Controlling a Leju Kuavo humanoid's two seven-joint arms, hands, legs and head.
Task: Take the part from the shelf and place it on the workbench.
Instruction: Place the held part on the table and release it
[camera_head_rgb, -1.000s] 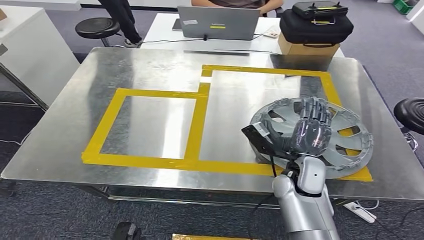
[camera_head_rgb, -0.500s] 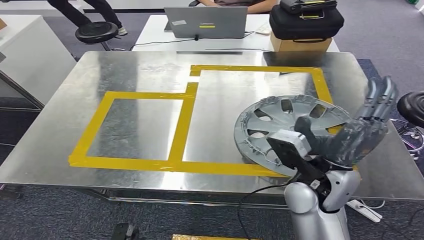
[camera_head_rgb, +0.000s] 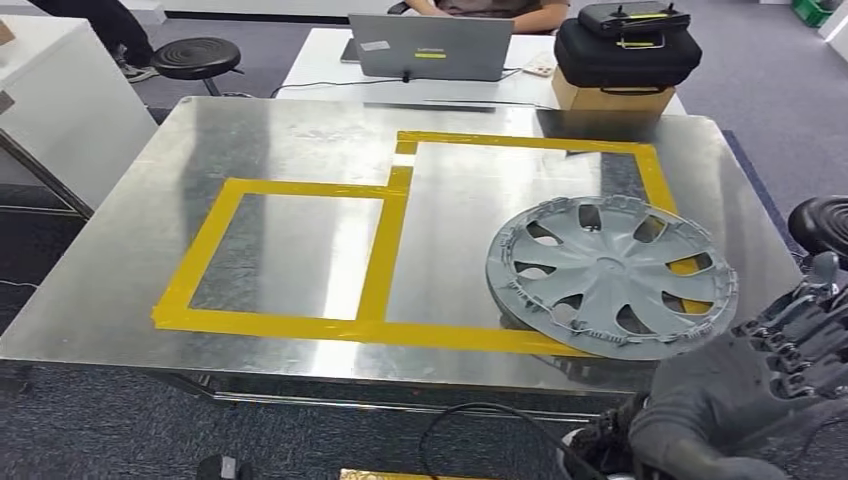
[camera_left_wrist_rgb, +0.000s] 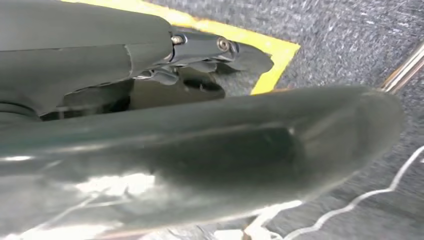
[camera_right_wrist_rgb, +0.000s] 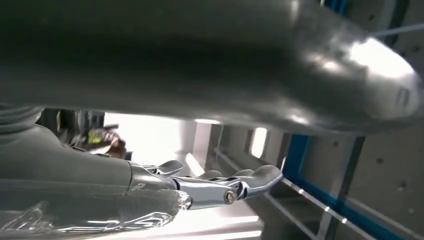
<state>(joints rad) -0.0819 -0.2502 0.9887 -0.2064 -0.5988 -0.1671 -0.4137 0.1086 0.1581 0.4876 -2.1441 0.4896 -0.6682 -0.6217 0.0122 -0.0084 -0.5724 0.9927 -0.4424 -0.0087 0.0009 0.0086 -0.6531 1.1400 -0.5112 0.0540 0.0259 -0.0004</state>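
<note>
- On our right hand (camera_head_rgb: 760, 390), low at the near right edge of the head view, the dark fingers (camera_head_rgb: 800, 325) are spread apart with nothing between them.
- The right wrist view gives the same reading: the fingers (camera_right_wrist_rgb: 220, 187) reach out straight and free, the thick grey thumb (camera_right_wrist_rgb: 240, 60) apart from them, nothing in their hold.
- In the left wrist view we see our left hand (camera_left_wrist_rgb: 165, 100) close up over grey carpet and a strip of yellow floor tape (camera_left_wrist_rgb: 260, 50); its dark fingers (camera_left_wrist_rgb: 200, 47) lie apart from the thick thumb, and we see nothing held.
- The round grey plastic wheel cover (camera_head_rgb: 612, 275) lies flat on the shiny metal table (camera_head_rgb: 300, 150), towards the near right corner, well apart from our right hand.
- The cover rests across the near right corner of the larger of two yellow tape rectangles (camera_head_rgb: 395, 220) stuck on the table.
- Beyond the table stands a white desk (camera_head_rgb: 320, 60) with a grey laptop (camera_head_rgb: 430, 47), and a black case (camera_head_rgb: 628, 45) on a cardboard box (camera_head_rgb: 610, 98).
- A black round stool (camera_head_rgb: 195, 55) stands to the far left.
</note>
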